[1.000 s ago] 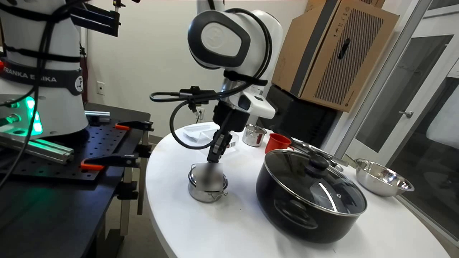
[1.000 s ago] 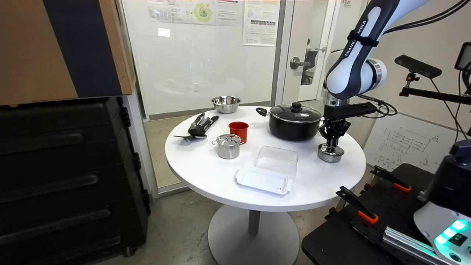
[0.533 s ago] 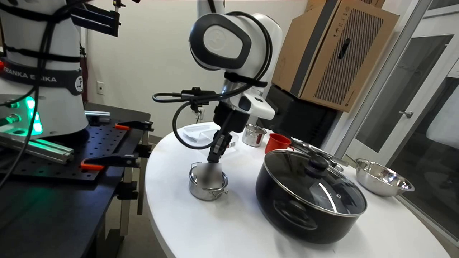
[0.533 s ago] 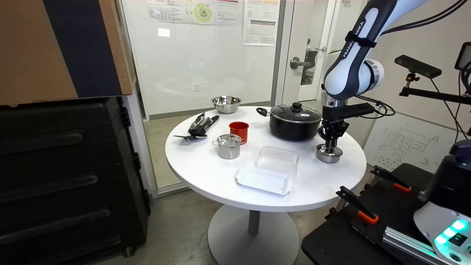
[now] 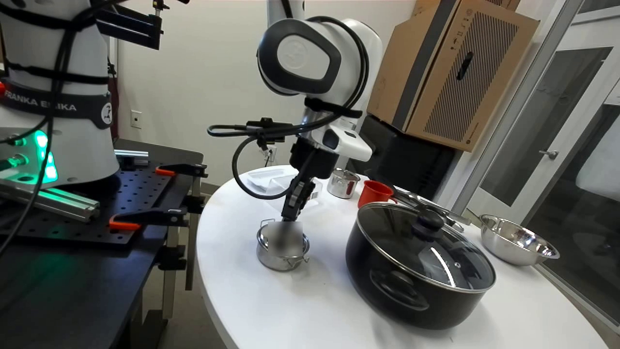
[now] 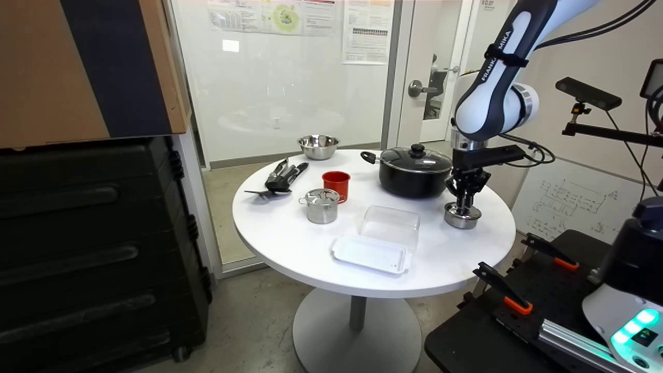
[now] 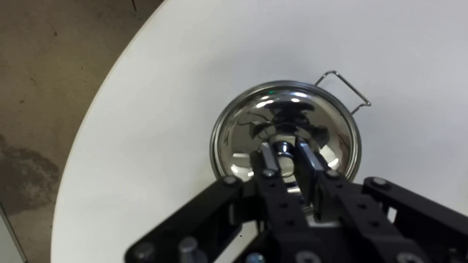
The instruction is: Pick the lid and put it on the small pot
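The lid (image 7: 261, 117), small, round and shiny, lies on the small pot (image 5: 281, 262) and looks level, its edge just inside the pot's rim (image 7: 359, 146) in the wrist view. The pot also shows in an exterior view (image 6: 461, 223) on the white table. One wire handle (image 7: 347, 84) sticks out. My gripper (image 7: 283, 144) is pointed down over the lid's centre, a finger on each side of the dark knob (image 7: 283, 147). A narrow gap seems to show beside the knob. The fingertips are blurred over in an exterior view; the fingers (image 6: 461, 201) stand slightly apart in an exterior view.
The big black pot (image 6: 414, 182) with a glass lid stands close by. A steel cup (image 6: 322, 210), red mug (image 6: 336, 185), steel bowl (image 6: 318, 151), utensils (image 6: 282, 181), clear box (image 6: 389, 225) and white tray (image 6: 370, 255) share the table. The table edge (image 7: 78, 128) is near.
The pot, lid and gripper have shifted together slightly. The lid looks about as high as one second ago. The fingers look as far apart as before.
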Available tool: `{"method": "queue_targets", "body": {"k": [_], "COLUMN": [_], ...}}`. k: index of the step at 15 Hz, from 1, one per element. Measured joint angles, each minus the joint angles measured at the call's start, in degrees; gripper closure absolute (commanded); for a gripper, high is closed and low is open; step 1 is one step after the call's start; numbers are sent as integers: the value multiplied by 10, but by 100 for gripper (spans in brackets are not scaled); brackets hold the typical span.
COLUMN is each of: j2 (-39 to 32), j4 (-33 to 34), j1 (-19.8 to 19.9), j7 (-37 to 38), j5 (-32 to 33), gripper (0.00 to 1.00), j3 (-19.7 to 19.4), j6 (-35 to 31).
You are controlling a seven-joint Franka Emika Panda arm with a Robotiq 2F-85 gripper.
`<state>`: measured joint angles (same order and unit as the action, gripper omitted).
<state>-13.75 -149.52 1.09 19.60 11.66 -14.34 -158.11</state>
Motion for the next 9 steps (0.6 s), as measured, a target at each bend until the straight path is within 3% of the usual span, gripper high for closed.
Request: {"method": "queue_targets", "body": {"k": [2, 9], "j2": [-2, -2], "j4": [2, 2], "j1": [-7, -22], "j7": [18, 52], "j5": [5, 17], "gripper": [49, 1], "j3": [-6, -20], "j6": [-1, -4]}}
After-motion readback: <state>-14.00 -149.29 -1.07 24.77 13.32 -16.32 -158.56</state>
